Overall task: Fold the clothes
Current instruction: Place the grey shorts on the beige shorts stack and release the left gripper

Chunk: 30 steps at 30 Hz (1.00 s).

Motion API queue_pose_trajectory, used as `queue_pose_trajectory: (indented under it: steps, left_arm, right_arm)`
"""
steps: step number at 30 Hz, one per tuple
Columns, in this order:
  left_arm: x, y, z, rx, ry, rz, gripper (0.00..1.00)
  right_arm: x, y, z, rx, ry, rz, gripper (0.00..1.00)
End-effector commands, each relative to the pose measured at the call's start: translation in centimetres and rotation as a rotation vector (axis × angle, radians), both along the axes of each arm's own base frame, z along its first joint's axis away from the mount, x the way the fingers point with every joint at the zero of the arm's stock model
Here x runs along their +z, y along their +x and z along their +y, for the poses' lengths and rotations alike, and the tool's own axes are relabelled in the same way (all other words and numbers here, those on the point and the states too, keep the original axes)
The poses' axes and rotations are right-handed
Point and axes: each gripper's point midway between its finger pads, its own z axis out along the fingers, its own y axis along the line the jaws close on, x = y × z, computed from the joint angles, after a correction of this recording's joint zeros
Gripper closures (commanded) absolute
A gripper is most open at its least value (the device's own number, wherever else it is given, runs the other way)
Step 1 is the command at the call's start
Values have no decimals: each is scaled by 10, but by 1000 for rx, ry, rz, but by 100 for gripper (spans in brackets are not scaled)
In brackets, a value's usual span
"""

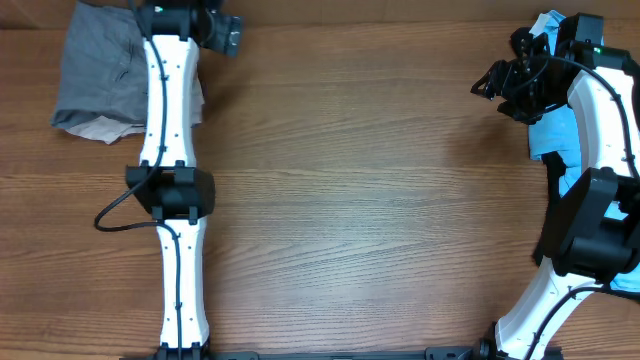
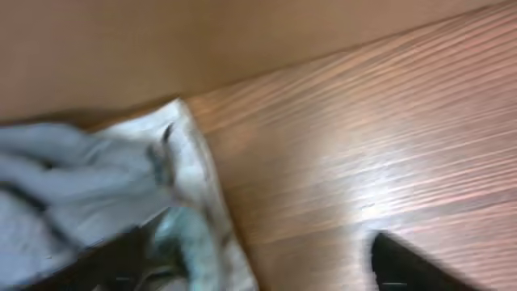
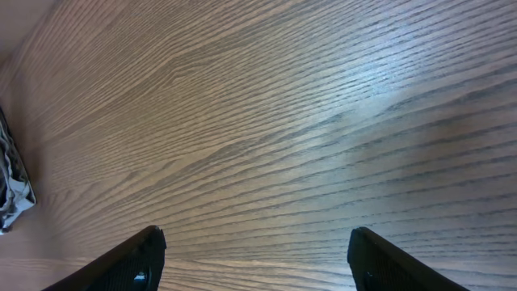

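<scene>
The mid-grey shorts lie bunched at the table's far left corner, with paler lining showing at their near edge. My left gripper is just right of them. In the blurred left wrist view its fingers are wide apart, and the shorts' pale edge lies by the left finger. A light blue garment lies at the far right, partly under my right arm. My right gripper hangs left of it. In the right wrist view it is open and empty over bare wood.
The wooden table spans the view. A scrap of dark patterned cloth shows at the left edge of the right wrist view. A black cable loops off the left arm's mid joint.
</scene>
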Motion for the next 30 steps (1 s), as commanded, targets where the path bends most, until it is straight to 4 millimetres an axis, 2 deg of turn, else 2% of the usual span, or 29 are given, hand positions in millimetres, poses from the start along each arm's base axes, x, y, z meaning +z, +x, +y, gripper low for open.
queue_pose_trajectory:
  steps: [1,3,4,8,12,16,18,25,27,29,30]
  left_arm:
    - [-1,-11,25,92,-24,35,70]
    - [-4,-15,33,134,-49,54,94]
    - [-6,-16,39,154,-59,59,96]
    - [-12,-19,58,215,-99,75,96]
    - [-14,-20,68,226,-138,80,96]
    - [-30,-25,82,254,-140,121,96]
    - [-41,-21,89,270,-144,124,96]
    - [-77,14,118,311,-113,26,96]
    - [-76,25,128,330,-94,-29,96]
    - [-65,41,139,338,-87,-123,96]
    - [-59,43,141,339,-86,-139,96]
  right_arm:
    - [8,2,0,1,-5,-24,23]
    - [9,3,0,1,-6,-27,23]
    - [9,3,-1,1,-7,-29,23]
    - [9,4,-1,1,-7,-31,23]
    - [9,5,-1,0,-8,-34,23]
    - [10,6,-1,1,-10,-42,23]
    - [10,6,-1,0,-9,-41,23]
    - [10,6,-1,0,-10,-42,23]
    - [10,6,-1,0,-10,-42,23]
    - [10,6,-1,1,-10,-42,23]
    - [10,6,-1,1,-11,-42,23]
